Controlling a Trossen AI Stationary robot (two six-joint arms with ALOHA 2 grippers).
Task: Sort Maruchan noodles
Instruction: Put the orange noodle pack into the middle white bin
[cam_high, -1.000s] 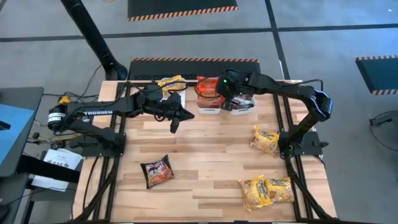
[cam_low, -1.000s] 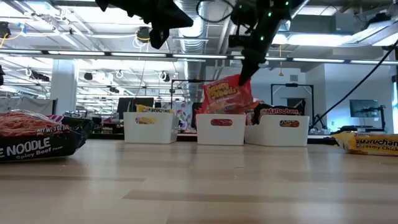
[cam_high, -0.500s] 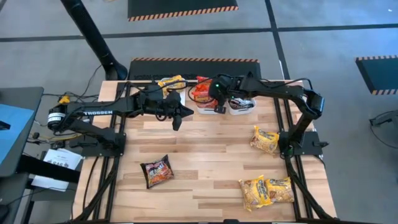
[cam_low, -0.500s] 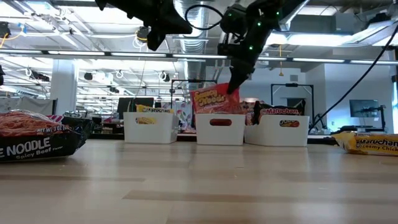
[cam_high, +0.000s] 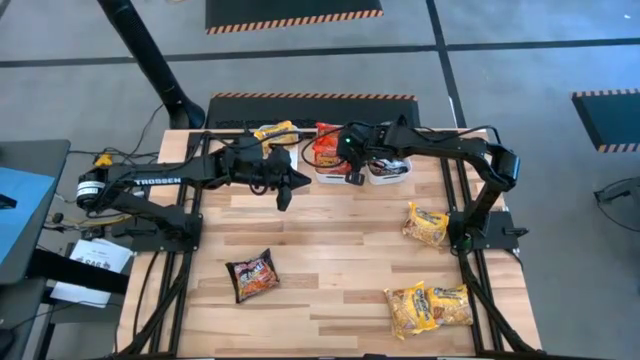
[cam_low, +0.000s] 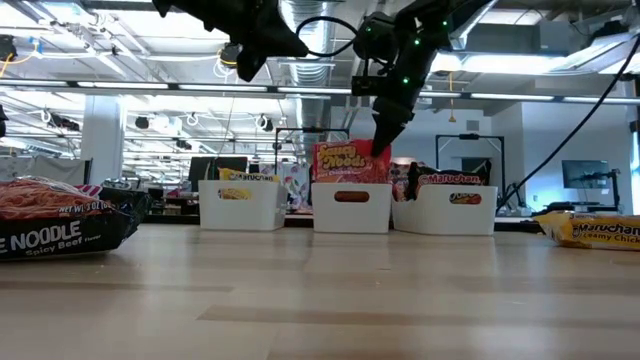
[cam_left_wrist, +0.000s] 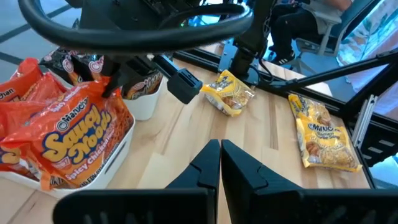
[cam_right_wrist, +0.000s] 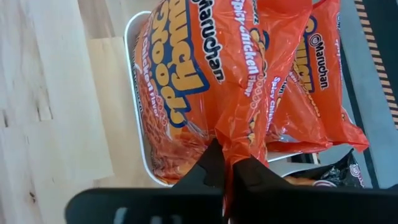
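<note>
While your right gripper (cam_right_wrist: 229, 167) hangs over the middle bin (cam_low: 351, 207), its fingers are pinched tight on the edge of a red Maruchan packet (cam_right_wrist: 205, 74), which stands upright in that bin among other red packets (cam_right_wrist: 311, 87). From the low camera you can see the packet's top sticking up above the bin's rim, with the gripper just above it.

Your left gripper (cam_left_wrist: 220, 163) is closed on nothing, hovering above the table in front of the left bin (cam_low: 239, 204), which holds a yellow packet (cam_high: 275, 131). The bin on the right (cam_low: 454, 209) holds dark packets (cam_left_wrist: 78, 62).

Out on the table you still have loose noodles: a dark packet (cam_high: 252, 274) lies toward the front on the left arm's side, one yellow packet (cam_high: 426, 224) sits near the right arm's base, and two more yellow packets (cam_high: 430, 306) lie touching each other at the front on the right side.
</note>
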